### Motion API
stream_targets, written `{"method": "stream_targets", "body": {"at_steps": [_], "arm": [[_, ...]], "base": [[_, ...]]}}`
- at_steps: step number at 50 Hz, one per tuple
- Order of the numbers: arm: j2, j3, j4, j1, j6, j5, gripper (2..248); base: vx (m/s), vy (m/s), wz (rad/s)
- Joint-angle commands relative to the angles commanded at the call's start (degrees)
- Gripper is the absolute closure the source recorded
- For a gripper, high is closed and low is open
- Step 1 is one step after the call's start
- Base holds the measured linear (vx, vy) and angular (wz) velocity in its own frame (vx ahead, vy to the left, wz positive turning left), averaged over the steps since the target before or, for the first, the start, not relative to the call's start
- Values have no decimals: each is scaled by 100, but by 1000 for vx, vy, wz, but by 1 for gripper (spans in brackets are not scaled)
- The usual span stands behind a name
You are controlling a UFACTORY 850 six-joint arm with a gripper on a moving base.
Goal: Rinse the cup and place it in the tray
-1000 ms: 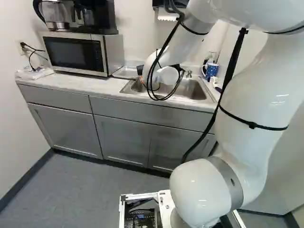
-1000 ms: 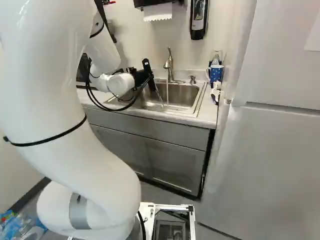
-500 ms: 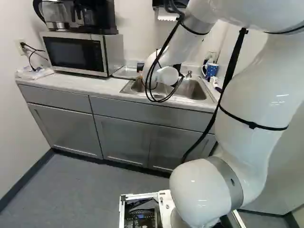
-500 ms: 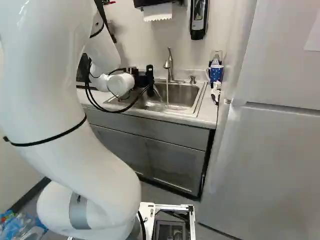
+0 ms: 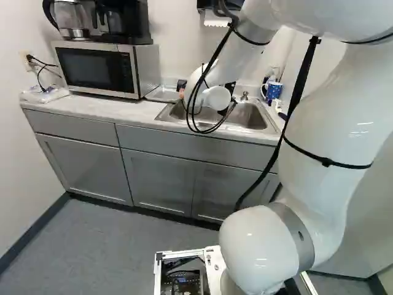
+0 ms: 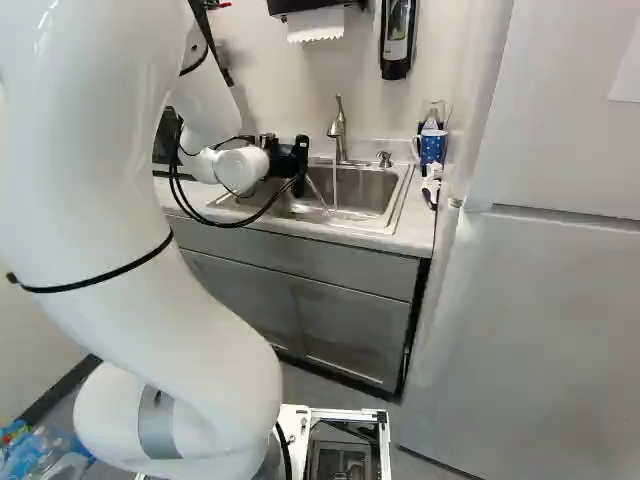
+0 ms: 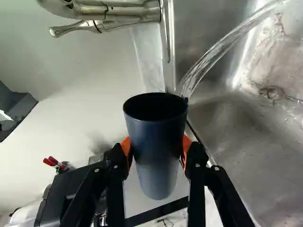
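Reaches out over the left part of the sink with the gripper. Holds the dark blue cup firmly between both fingers, with an orange pad on each side. Tips the cup onto its side, beside the faucet, and pours water past the rim in an arc down into the basin. Straight down from the faucet, another thin stream. On the bench, between the microwave and the sink, a shallow metal tray, partly hidden by the arm. On top of the microwave, near the bench's back left corner, a coffee maker. At the bench's right edge, beyond the sink, a blue mug with light spots. Up on the wall, a paper towel dispenser and a soap dispenser.
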Motion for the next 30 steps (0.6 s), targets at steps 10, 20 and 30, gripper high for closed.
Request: {"method": "stream_targets", "body": {"at_steps": [10, 20, 30], "arm": [[0, 0, 0, 0, 282, 0, 129], [0, 0, 0, 0, 850, 0, 129], [0, 0, 0, 0, 909, 0, 129]], "base": [[0, 0, 0], [0, 0, 0], [0, 0, 0]]}}
